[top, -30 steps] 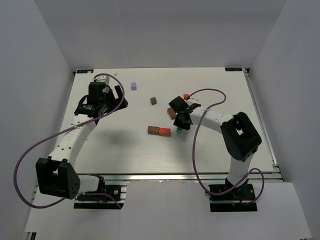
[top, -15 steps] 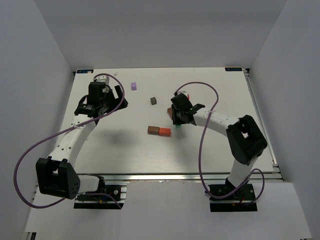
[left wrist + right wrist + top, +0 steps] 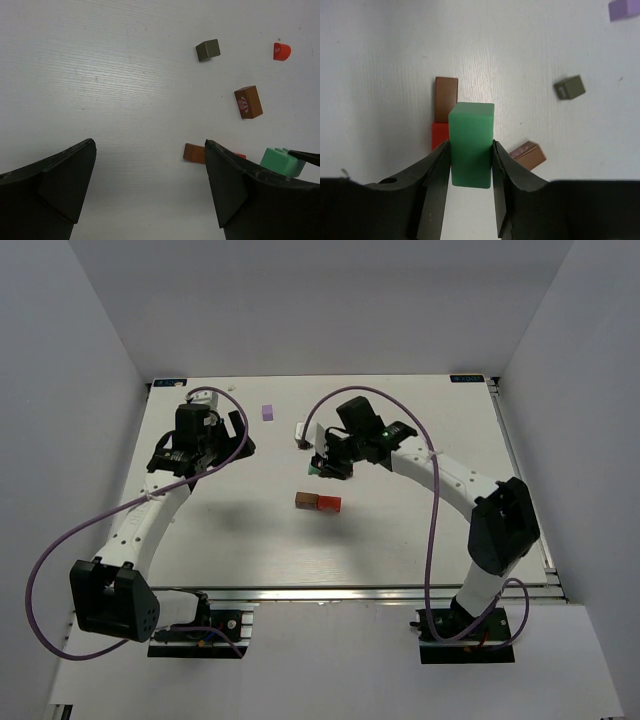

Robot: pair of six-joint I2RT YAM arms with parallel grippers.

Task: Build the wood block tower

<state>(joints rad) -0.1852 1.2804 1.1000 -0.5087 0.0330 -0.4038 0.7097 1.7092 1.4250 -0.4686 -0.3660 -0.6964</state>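
Observation:
My right gripper (image 3: 471,150) is shut on a green block (image 3: 471,145) and holds it above the table. Below it, a brown bar (image 3: 446,92) and a red bar (image 3: 439,136) lie end to end. In the top view the right gripper (image 3: 322,468) hangs just behind these bars (image 3: 318,502). A brown block (image 3: 529,155), a dark grey cube (image 3: 570,88) and a lilac cube (image 3: 623,9) lie loose around them. My left gripper (image 3: 149,145) is open and empty at the back left (image 3: 240,437). Its view shows the green block (image 3: 283,162) and a small red piece (image 3: 282,51).
The lilac cube (image 3: 267,411) lies near the back of the white table (image 3: 240,540), between the two arms. The right arm's purple cable (image 3: 432,510) loops over the table's right half. White walls close in the table on three sides.
My right arm has swung left from beside the red bar's right end, carrying the green block to just behind the two bars. The left arm has not moved.

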